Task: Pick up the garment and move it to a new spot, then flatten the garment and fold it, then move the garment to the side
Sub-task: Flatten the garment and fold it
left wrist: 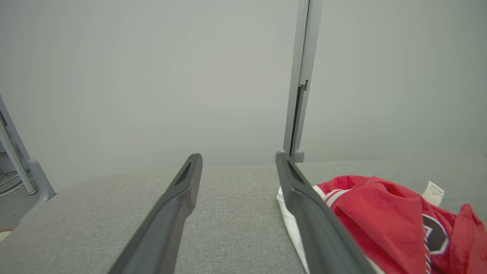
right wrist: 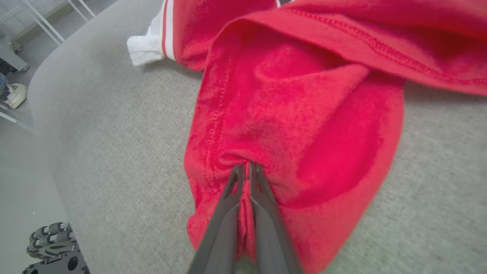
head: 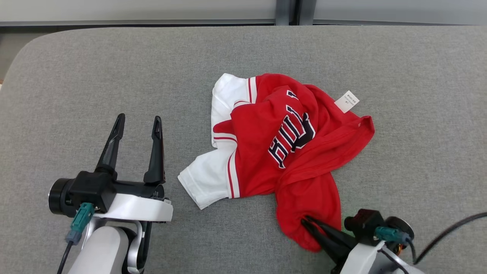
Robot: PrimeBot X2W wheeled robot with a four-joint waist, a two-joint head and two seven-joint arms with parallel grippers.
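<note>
Pinching the near red edge of the garment (head: 289,160), the right end effector (head: 305,220) is shut tight on the cloth. The left end effector (head: 139,123) is wide open and holds nothing. The garment lies in a crumpled heap in the middle of the grey surface (head: 76,76), with its little white tag (head: 347,101) at the far side. This looks like the flattening step. Next the right arm needs to drag the edge a short way to the right to spread the garment out.

White forearms (head: 102,243), teal cable plugs (head: 80,220), long dark tapered fingers (head: 156,152)
</note>
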